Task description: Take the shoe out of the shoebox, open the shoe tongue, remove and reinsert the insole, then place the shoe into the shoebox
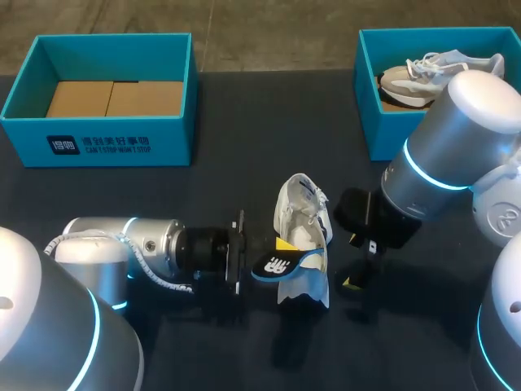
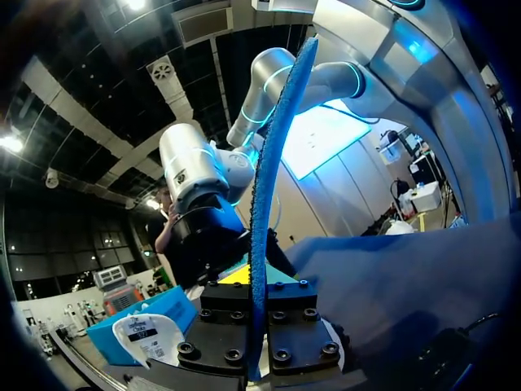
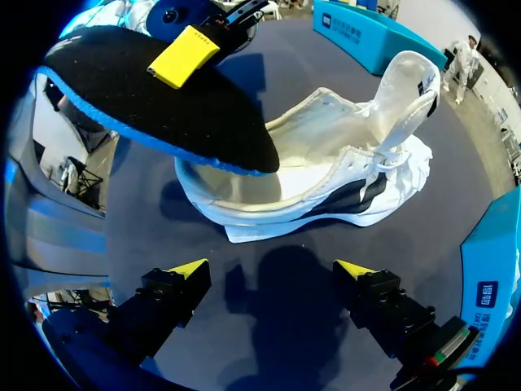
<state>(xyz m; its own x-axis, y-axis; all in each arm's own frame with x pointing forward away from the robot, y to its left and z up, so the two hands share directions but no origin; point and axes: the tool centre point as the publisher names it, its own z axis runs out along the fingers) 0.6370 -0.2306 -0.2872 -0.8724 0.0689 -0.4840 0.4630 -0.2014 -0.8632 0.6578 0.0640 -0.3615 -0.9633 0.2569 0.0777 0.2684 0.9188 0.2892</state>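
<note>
Left wrist view: insole (image 2: pixel 260 244) edge-on.

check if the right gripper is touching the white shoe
Apart. In the right wrist view a strip of bare table lies between the open right gripper and the white shoe ahead of it.

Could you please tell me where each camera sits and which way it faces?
Head: above and behind, looking down on the dark table; left arm and right arm show.
Left wrist: along the left tool, shut on the black, blue-backed foam insole, towards the right arm.
Right wrist: past its open right tool at the white fabric sneaker.
Shared: all show the insole.
</note>
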